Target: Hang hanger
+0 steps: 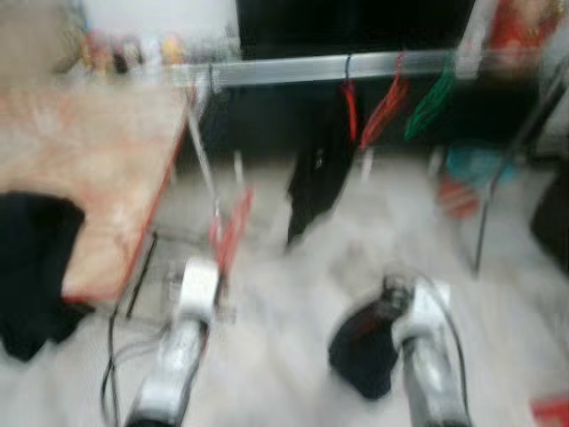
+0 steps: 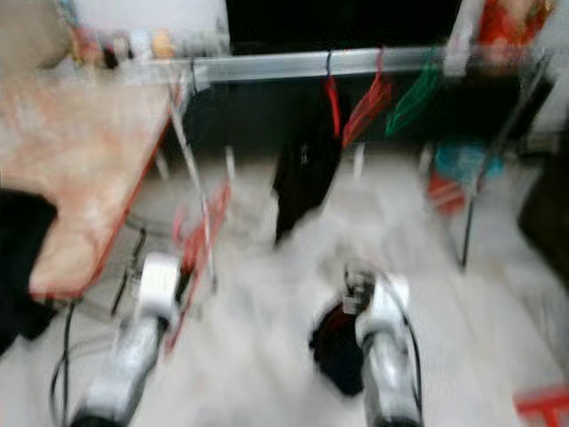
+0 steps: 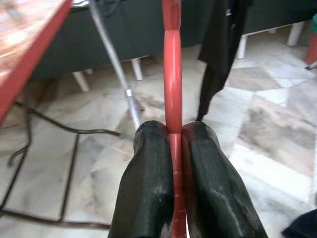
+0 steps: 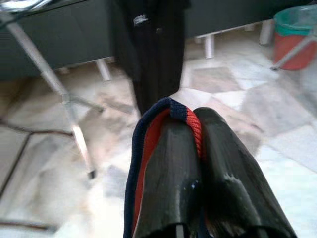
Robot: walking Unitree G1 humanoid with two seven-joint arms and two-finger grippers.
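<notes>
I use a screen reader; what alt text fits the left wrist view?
The left gripper is shut on a red hanger running up between its fingers, above marble floor, with a black garment hanging ahead.

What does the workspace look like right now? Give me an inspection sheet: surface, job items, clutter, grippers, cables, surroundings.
Surface: pale marble-tiled floor; head views blurred.
Job's things: red hanger upright in the left gripper; silver rail ahead carries red hangers, a green hanger and a hung black garment.
Clutter: black cloth on the wooden table; red bucket.
Grippers: left gripper shut on the hanger; right gripper shut on a red and navy fabric edge.
Cables: dark cables on the floor.
Surroundings: rack's silver leg.
</notes>
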